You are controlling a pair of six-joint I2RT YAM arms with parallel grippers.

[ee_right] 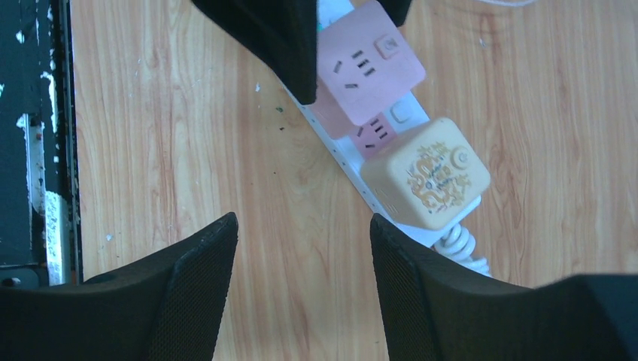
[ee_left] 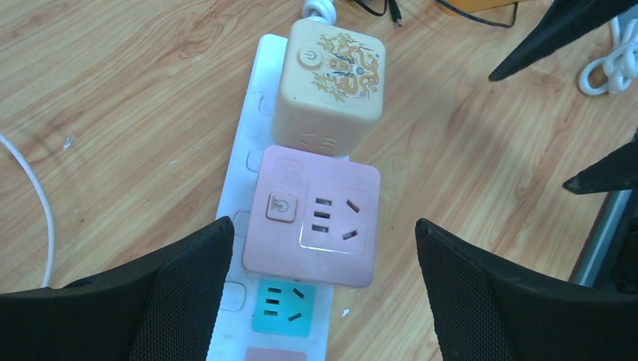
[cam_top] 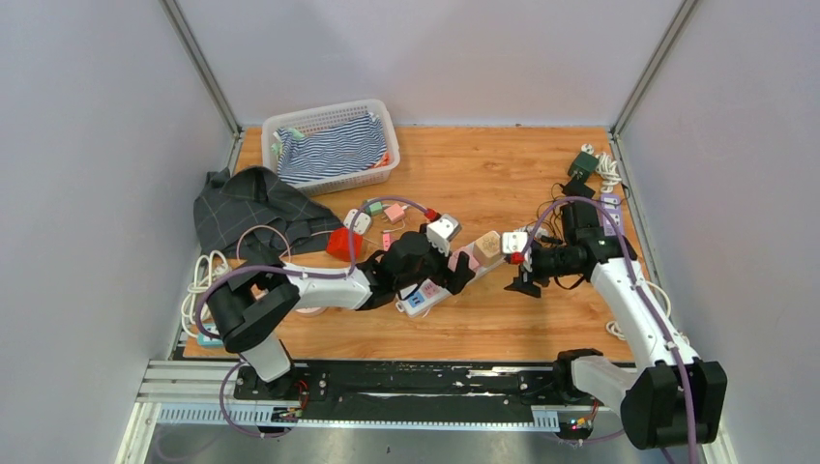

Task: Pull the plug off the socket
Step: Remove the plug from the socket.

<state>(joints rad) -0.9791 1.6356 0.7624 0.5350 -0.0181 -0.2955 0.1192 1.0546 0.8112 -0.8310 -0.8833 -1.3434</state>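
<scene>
- Plug (ee_left: 312, 226), pink and square, sits in the white strip (ee_left: 241, 173) mid-table, just beside a beige cube (ee_left: 329, 83) that is seated in the same strip.
- Left gripper (ee_left: 322, 244) is spread wide, one finger on either side of the plug, not clamped on it.
- Right gripper (ee_right: 301, 233) also gapes, holding nothing, over bare table (ee_right: 188, 135) near the cube.
- Basket (cam_top: 391, 135) with striped cloth stands far left, and a dark garment (cam_top: 253, 205) lies beside it.

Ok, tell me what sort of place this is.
Probably a robot-lab test cell: grey panels enclose a wooden table, two arms sit on a rail at its edge, and a power strip and basket serve as props.
</scene>
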